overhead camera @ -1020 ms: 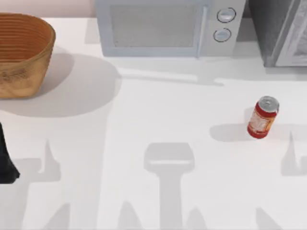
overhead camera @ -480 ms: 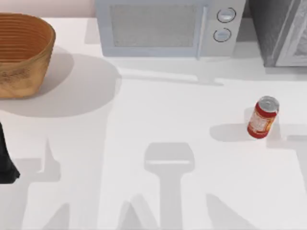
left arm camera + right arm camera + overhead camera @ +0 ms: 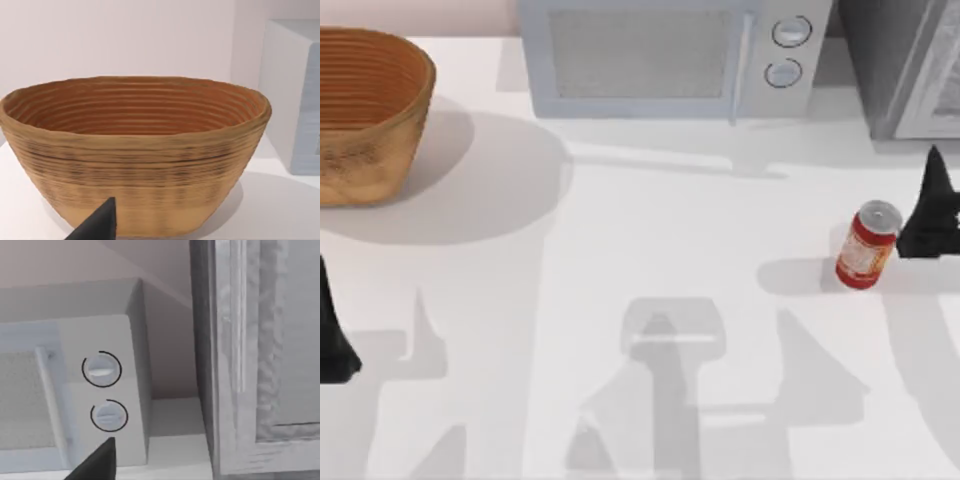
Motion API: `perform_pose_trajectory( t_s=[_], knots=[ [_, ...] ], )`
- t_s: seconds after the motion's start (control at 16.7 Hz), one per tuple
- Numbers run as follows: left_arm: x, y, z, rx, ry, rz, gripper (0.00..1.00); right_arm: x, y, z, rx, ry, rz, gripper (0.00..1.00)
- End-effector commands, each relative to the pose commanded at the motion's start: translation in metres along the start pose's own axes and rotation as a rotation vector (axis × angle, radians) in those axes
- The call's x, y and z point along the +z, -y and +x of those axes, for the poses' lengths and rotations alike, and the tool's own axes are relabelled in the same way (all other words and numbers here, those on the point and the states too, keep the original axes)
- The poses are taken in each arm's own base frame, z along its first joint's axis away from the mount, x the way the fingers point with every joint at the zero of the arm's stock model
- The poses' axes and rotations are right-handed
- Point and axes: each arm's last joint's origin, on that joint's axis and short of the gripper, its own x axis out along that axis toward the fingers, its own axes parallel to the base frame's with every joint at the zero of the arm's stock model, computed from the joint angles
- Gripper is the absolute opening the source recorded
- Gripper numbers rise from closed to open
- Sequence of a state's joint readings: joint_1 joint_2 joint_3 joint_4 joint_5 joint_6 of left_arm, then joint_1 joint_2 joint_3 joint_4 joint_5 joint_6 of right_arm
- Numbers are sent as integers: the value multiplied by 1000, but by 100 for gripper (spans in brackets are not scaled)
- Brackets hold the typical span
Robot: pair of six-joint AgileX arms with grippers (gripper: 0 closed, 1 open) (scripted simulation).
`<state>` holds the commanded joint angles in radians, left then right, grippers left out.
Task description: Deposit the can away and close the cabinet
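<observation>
The can stands upright on the worktop near its right edge, well in front of the cabinet that fills the back right corner. It is red with a silver top and a pale label patch, and nothing grips it.

My right jaws hang just beside the can on its right, between it and the worktop's right edge, apart from it. Whether they are spread or pressed together I cannot tell. In my right wrist view a dark fingertip shows low down, with the microwave and its two round knobs ahead, and the cabinet's grey panelled door alongside.

The microwave sits at the back edge, about the middle, just beside the cabinet.

My left jaws are parked at the worktop's left edge, in front of the basket; their state I cannot tell either. The basket stands in the back left corner, woven, brown, with ribbed walls inside, and in my left wrist view it stands upright.
</observation>
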<state>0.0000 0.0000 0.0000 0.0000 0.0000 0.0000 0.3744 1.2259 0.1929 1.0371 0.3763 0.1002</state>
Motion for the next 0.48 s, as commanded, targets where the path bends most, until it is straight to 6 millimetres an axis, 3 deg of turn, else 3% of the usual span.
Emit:
perform_pose_trajectory(
  t_s=[0.48],
  knots=[
    [0,0,0,0,0,0,100,-95,-34,10,4,-181,-73,100]
  ],
)
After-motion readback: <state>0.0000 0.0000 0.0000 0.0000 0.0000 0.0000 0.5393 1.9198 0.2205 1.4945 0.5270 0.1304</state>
